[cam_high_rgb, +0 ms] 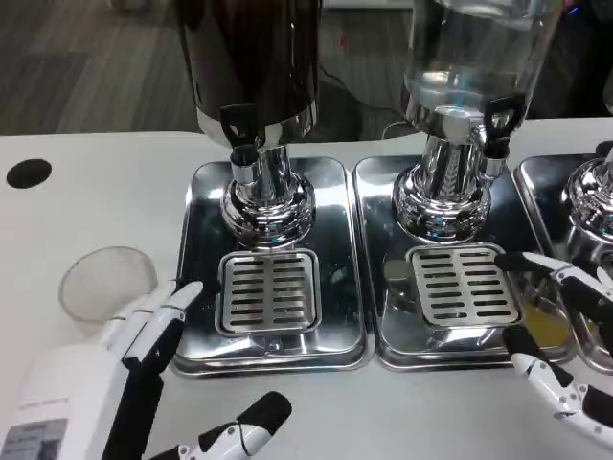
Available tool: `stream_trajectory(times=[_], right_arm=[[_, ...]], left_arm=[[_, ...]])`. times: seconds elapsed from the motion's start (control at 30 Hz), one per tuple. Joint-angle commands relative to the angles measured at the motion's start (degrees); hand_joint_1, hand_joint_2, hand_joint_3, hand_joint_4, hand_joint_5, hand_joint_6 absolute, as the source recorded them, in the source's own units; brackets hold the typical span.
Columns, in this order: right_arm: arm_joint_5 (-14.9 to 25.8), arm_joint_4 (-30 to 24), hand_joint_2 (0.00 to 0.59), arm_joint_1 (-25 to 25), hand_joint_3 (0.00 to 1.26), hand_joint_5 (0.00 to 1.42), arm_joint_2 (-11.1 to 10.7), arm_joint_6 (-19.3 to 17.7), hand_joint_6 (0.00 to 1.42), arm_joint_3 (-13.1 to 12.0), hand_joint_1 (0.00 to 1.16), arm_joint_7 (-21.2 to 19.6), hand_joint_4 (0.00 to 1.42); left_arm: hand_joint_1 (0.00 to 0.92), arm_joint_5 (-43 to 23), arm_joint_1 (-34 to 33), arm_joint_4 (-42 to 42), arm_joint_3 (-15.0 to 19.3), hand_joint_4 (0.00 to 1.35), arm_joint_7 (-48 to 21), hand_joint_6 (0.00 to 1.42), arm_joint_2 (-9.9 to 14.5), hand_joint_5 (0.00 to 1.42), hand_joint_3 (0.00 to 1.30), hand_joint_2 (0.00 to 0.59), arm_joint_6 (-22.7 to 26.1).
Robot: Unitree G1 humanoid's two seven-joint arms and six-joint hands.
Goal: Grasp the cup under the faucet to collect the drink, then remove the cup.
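Upright clear cup stands just left of the open, empty left hand, far nearer than the open right hand

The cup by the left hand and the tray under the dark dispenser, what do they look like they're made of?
The cup looks like thin clear plastic: the white table shows through it, slightly frosted. The tray looks like polished metal, probably stainless steel: it mirrors the dispenser base. Its slotted grate looks like duller brushed metal.
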Motion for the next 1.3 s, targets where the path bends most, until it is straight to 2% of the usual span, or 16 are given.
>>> stream_trajectory(times=[0.03, 0.3, 0.47, 0.63, 0.77, 1.07, 1.3], right_arm=[[0.1, -1.23, 0.377, 0.89, 0.28, 0.15, 0.41, 0.59, 0.0, -0.4, 0.59, 0.21, 0.21], [-0.01, -1.27, 0.377, 2.48, 0.29, 0.16, 1.06, -0.25, 0.0, -0.18, 0.59, 0.08, 0.21], [1.13, -1.01, 0.377, 3.21, 0.29, 0.16, 0.79, -1.04, 0.0, -1.28, 0.59, 0.09, 0.21], [2.55, 0.98, 0.377, 4.18, 0.29, 0.16, 0.08, -2.46, 0.0, -2.92, 0.59, 0.51, 0.21], [3.23, 1.92, 0.377, 4.82, 0.29, 0.16, -0.25, -3.5, 0.0, -3.58, 0.59, 0.69, 0.22], [5.01, 3.44, 0.371, 5.52, 0.29, 0.16, -1.04, -5.15, 0.0, -5.3, 0.6, 1.23, 0.22], [5.82, 5.05, 0.373, 5.82, 0.29, 0.16, -1.13, -6.63, 0.0, -5.53, 0.61, 1.57, 0.22]], left_arm=[[0.0, 0.13, -0.18, 0.6, 0.2, 0.11, 0.92, 0.42, 0.04, 0.18, 0.21, 0.086, -0.02], [0.0, 0.18, -2.48, 1.68, 1.43, 0.11, 0.41, 0.45, -0.13, 0.19, 0.21, 0.079, 1.99], [0.0, 0.53, -5.05, 2.93, 1.73, 0.11, -0.33, 0.45, 0.03, 0.2, 0.2, 0.071, 4.75], [0.011, 0.85, -10.03, 4.2, 2.95, 0.09, -1.59, 0.51, 0.41, 0.24, 0.18, 0.053, 10.18], [0.009, 2.81, -15.04, 4.54, 3.65, 0.08, -3.58, 0.52, 0.44, 0.25, 0.17, 0.046, 16.3], [0.005, 7.08, -20.05, 4.13, 2.78, 0.06, -6.15, 0.56, 0.23, 0.28, 0.16, 0.033, 25.03], [0.012, 9.71, -25.56, 6.53, 3.18, 0.04, -10.18, 0.61, 1.9, 0.31, 0.15, 0.029, 32.11]])
